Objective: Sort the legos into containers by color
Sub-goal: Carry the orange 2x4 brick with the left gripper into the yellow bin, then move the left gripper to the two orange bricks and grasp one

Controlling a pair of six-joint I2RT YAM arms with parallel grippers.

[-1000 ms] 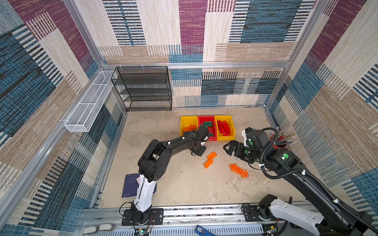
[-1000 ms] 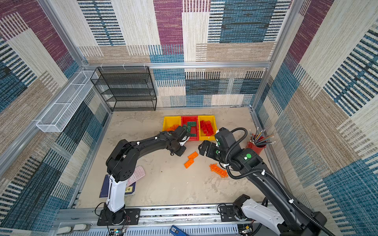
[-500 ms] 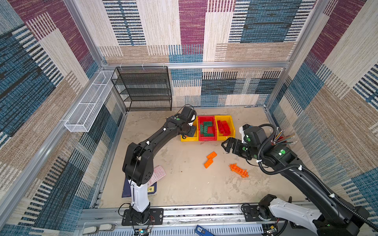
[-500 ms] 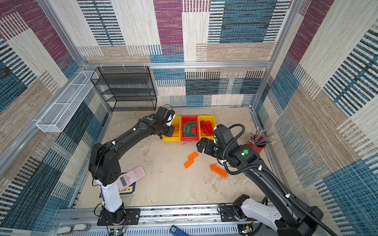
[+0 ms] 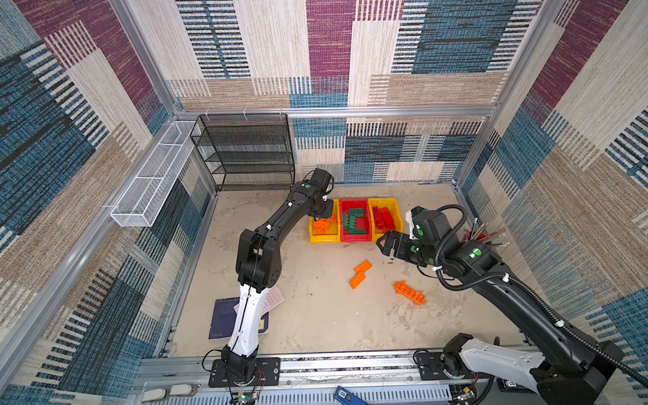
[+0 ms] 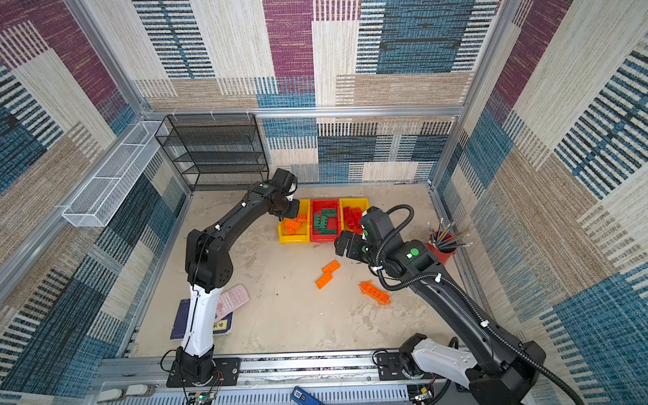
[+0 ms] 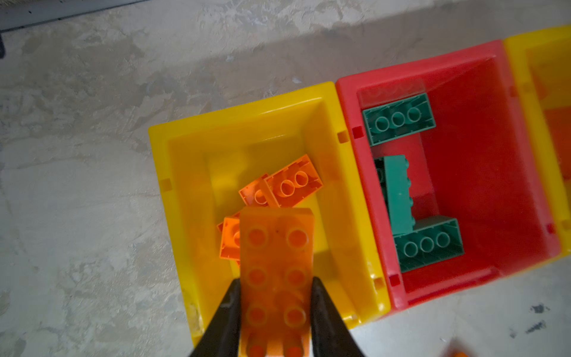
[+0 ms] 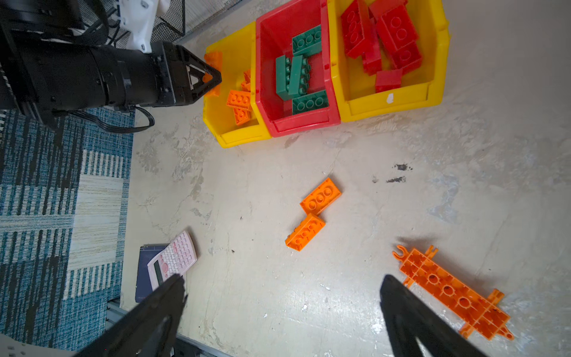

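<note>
Hanging over the left bin (image 7: 234, 114), the left tool (image 7: 275, 281) is clenched on an orange brick (image 7: 275, 247). Its two fingers pinch the long sides, so the studded face looks up at the wrist camera. The hold sits at one end, so most of the brick sticks out over the bin's mouth, above the orange pile (image 7: 290, 185) already lying inside. That placement suits a plain drop, and I judge the release to be the step in hand.

The three bins stand touching in a row at the far side of the desk (image 5: 315, 326). Orange goes in the left one, green bricks (image 5: 354, 221) lie in the red bin (image 5: 355, 239) in the middle, and red bricks (image 5: 384, 219) fill the right bin (image 5: 387, 201). No colour looks mixed.

The right tool (image 8: 282, 278) hangs released, jaws wide, just near of the right bin and above bare desk, grasping nothing. A loose pair (image 5: 363, 266) of orange bricks lies touching near the middle of the desk. The lattice piece (image 5: 408, 292) lies to their right, closer to the right arm. All three belong in the left bin, so the sort looks mostly done.
</note>
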